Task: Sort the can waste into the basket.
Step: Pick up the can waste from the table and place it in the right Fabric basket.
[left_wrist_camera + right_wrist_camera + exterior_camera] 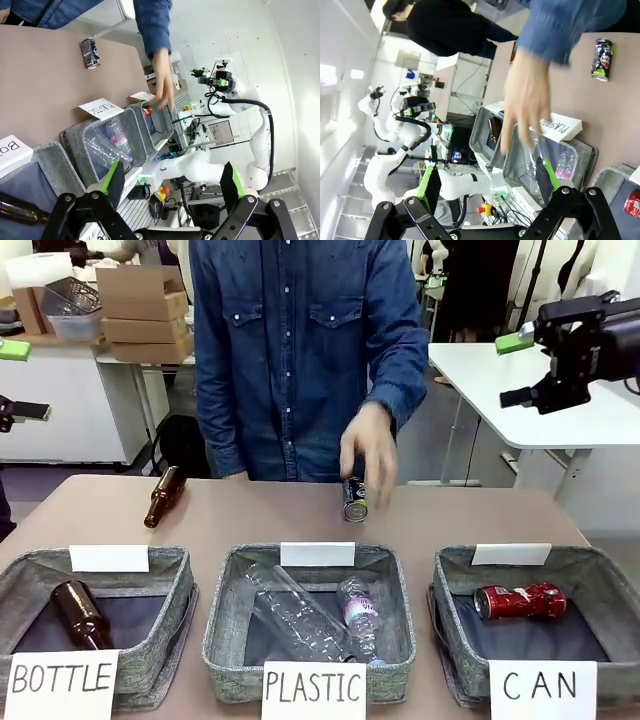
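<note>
A dark can point(355, 500) with yellowish print lies on its side on the table's far middle, also seen in the left wrist view point(90, 53) and the right wrist view point(601, 60). The person's hand point(368, 465) hovers blurred above it; the wrist views show the hand point(162, 85) apart from the can. A dented red can point(520, 601) lies in the grey basket point(590, 565) signed "CAN" at the front right. My left gripper point(18, 380) hangs open at the left edge, high off the table, its jaws point(172, 182) empty. My right gripper point(515, 368) is raised at the upper right, open and empty point(487, 182).
A brown bottle point(164, 496) lies on the table at the far left. The "BOTTLE" basket point(170, 560) holds another brown bottle point(78, 612). The middle "PLASTIC" basket point(225, 575) holds clear plastic bottles point(300, 620). The person stands at the far edge.
</note>
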Robot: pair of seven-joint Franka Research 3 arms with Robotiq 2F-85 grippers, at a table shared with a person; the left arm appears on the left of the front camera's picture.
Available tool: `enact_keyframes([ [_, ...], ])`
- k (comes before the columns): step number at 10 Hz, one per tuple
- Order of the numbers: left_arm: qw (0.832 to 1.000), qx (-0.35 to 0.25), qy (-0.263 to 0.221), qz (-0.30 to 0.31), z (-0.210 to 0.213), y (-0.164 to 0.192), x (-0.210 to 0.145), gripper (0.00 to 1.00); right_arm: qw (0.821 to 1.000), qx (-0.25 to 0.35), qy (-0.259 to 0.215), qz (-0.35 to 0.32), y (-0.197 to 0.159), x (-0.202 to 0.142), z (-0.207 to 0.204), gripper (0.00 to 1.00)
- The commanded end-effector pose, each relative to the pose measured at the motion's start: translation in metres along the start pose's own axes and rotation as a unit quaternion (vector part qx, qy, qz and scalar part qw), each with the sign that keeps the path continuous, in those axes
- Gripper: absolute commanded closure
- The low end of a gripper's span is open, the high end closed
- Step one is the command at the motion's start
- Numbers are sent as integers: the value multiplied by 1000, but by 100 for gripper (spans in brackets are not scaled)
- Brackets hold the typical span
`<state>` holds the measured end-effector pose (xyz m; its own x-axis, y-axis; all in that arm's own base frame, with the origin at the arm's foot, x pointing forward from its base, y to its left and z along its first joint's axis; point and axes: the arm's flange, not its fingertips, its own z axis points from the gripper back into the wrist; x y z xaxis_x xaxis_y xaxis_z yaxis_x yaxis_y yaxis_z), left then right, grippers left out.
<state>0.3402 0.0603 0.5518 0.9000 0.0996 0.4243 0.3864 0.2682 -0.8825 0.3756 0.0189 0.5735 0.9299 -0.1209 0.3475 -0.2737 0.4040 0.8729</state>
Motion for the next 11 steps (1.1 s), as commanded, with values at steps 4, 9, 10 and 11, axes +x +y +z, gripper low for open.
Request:
enact_keyframes([
  [4, 1000, -2, 7, -9, 3, 1, 0, 0, 971, -221, 89, 29, 40, 70, -86, 0],
  [9, 1000, -2, 7, -9, 3, 1, 0, 0, 882, -440, 161, 48, 27, 105, -261, 0],
  [10, 1000, -2, 7, -9, 3, 1, 0, 0, 884, -427, 183, 46, 3, 100, -292, 0],
  [11, 1000, -2, 7, -9, 3, 1, 0, 0, 877, -440, 191, 40, -17, 92, -313, 0],
])
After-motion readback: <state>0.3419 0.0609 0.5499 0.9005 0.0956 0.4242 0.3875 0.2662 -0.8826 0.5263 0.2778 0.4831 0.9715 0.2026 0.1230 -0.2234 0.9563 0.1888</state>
